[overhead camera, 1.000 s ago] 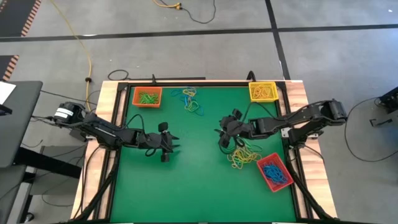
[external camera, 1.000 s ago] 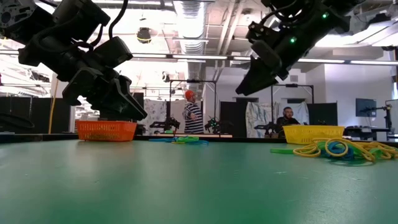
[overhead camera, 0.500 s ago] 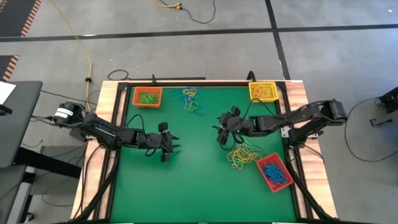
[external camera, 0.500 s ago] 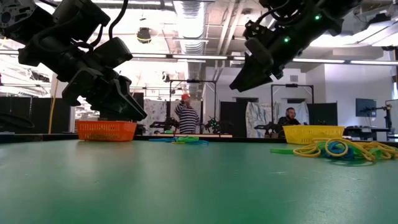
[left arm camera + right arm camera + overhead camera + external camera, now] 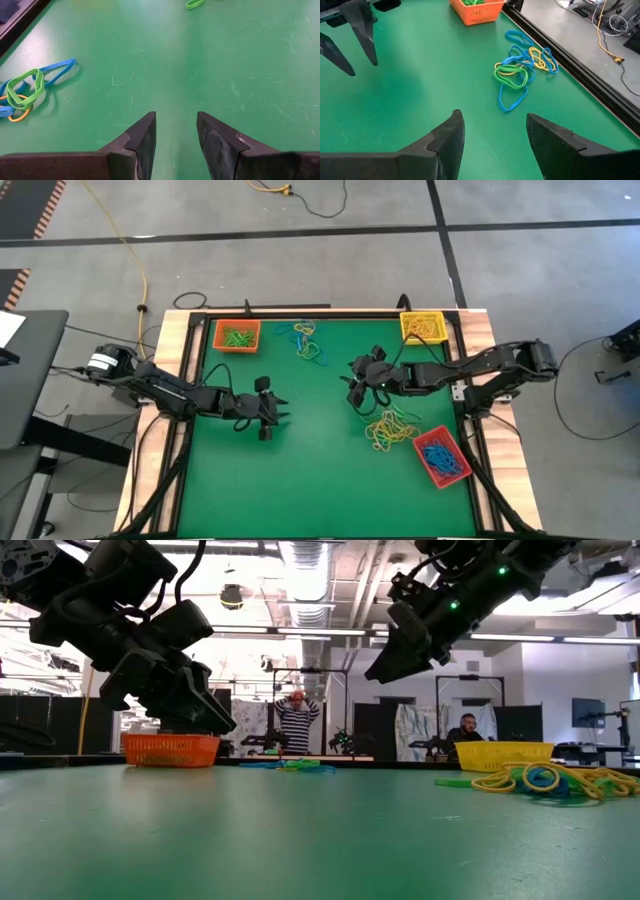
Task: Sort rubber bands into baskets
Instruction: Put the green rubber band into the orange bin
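Note:
Loose rubber bands lie in two heaps on the green mat. A blue, green and yellow heap (image 5: 305, 340) lies near the far edge, and a mostly yellow heap (image 5: 390, 430) lies at the right. The orange basket (image 5: 237, 336) holds green bands, the yellow basket (image 5: 422, 327) holds yellow ones, and the red basket (image 5: 441, 456) holds blue ones. My right gripper (image 5: 495, 132) hangs open above the mat between the two heaps, with nothing between its fingers. My left gripper (image 5: 176, 135) is open over bare mat left of centre.
The far heap (image 5: 520, 70) lies ahead of my right gripper, beside the table's black rail (image 5: 580, 75). A green band (image 5: 195, 4) lies at the edge of the mostly yellow heap. People stand in the room beyond the table (image 5: 293, 725). Bare mat spreads across the near half.
My right gripper has swung a little toward the table's far edge and slightly up, away from the yellow heap, staying open. My left arm has kept still.

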